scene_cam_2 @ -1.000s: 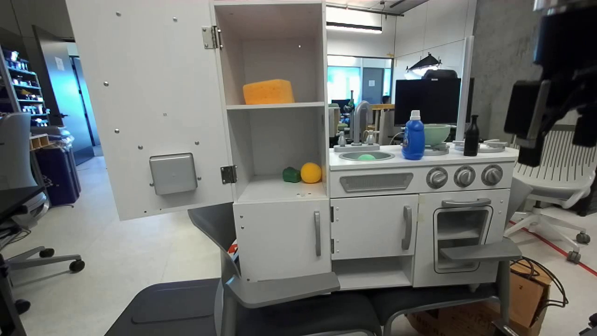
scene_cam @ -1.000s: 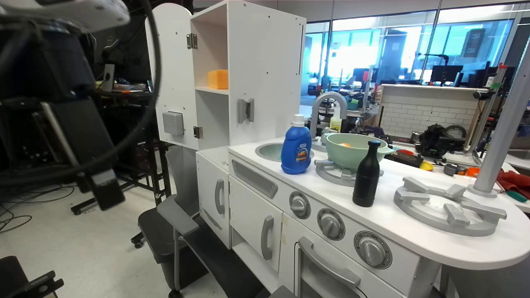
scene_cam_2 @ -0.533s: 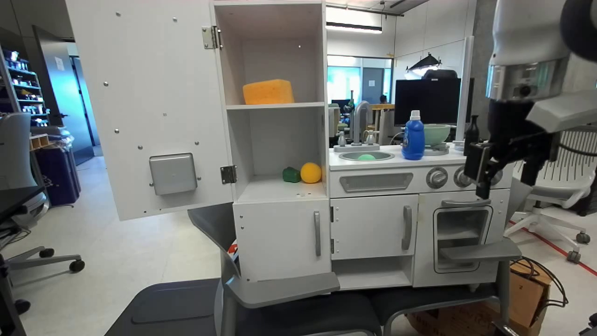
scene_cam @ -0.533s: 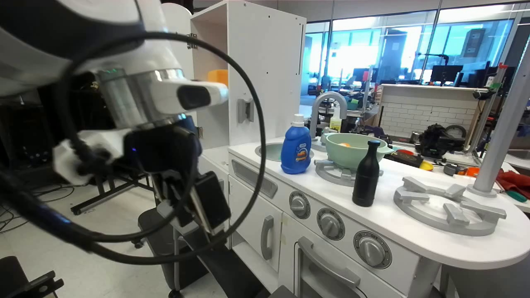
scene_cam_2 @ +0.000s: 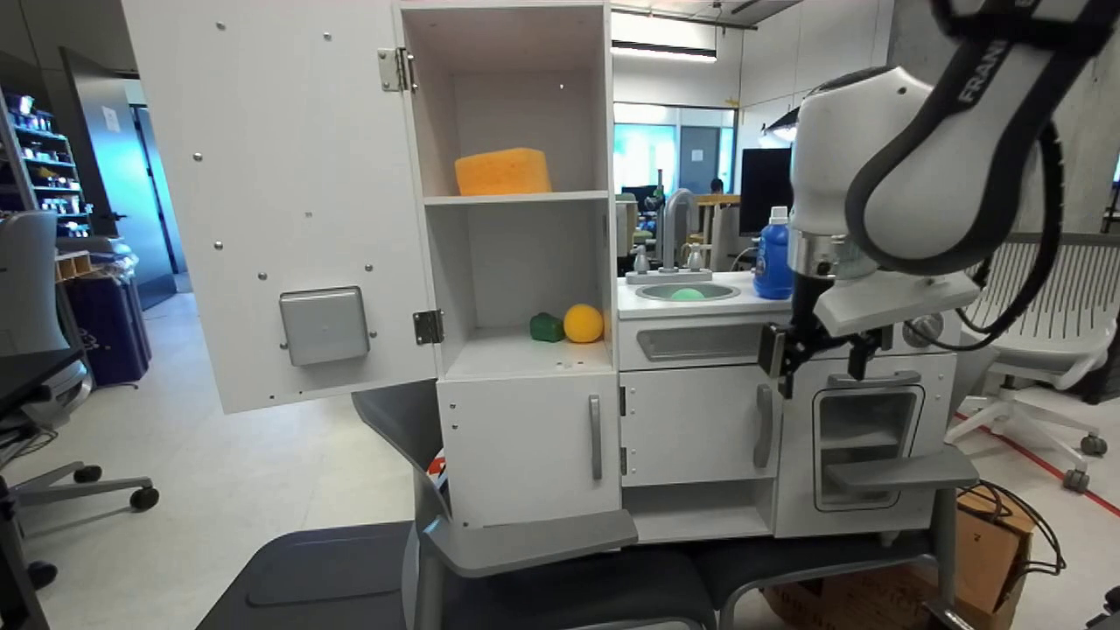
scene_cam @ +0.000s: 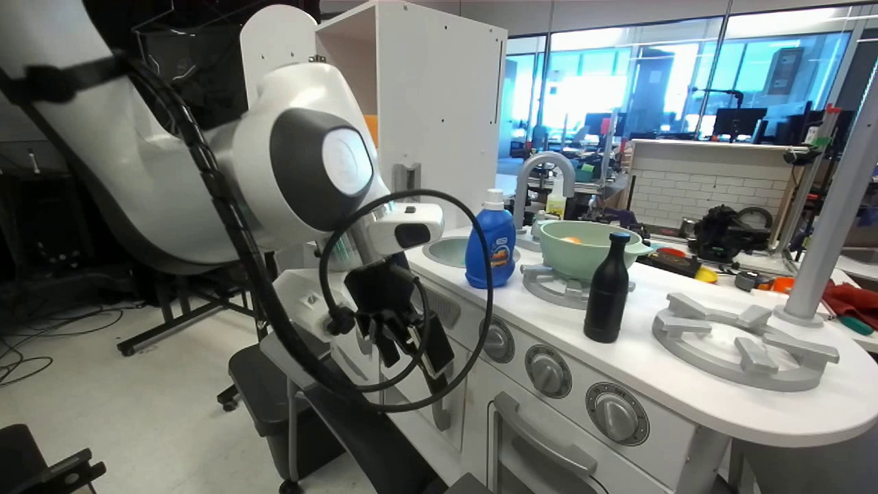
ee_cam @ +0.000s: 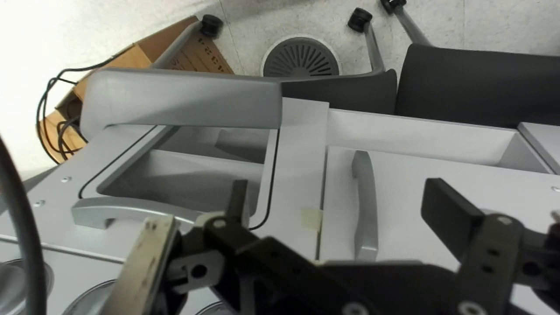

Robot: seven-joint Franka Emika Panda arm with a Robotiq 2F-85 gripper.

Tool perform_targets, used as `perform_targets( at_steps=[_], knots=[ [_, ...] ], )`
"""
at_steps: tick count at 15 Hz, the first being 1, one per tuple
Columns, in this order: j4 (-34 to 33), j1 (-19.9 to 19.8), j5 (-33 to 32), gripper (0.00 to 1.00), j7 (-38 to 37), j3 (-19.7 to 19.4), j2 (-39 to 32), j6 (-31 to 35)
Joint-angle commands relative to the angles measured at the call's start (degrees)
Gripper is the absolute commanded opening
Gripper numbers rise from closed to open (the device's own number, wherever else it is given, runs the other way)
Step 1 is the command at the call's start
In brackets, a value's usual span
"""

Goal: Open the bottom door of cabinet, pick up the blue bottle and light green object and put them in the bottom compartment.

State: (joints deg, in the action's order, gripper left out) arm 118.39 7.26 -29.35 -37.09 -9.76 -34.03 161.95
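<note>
Opening the under-sink door [scene_cam_2: 691, 429] seems in hand — my fingers [ee_cam: 450, 214] stand apart, empty, near its grey handle [ee_cam: 368, 205] (next: straddle, grip, pull).

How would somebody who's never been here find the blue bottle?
Find the white play kitchen, then its sink. Between that sink and the pale green pot stands the blue detergent bottle. Unlike the slim black bottle nearby, it's chunky, with a white cap.
</note>
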Motion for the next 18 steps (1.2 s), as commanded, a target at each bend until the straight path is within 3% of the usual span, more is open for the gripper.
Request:
perform_targets(
  at_steps=[1, 8, 18],
  knots=[
    [-7.9, 6.1, 4.7, 1.00, -0.1, -4.5, -8.9, 2.1],
    [-14.8, 11.1, 11.0, 1.00, 1.0, -9.2, -16.2, 2.0],
    [-22.0, 11.8, 13.6, 1.00, 1.6, -10.7, -23.0, 2.6]
  ],
)
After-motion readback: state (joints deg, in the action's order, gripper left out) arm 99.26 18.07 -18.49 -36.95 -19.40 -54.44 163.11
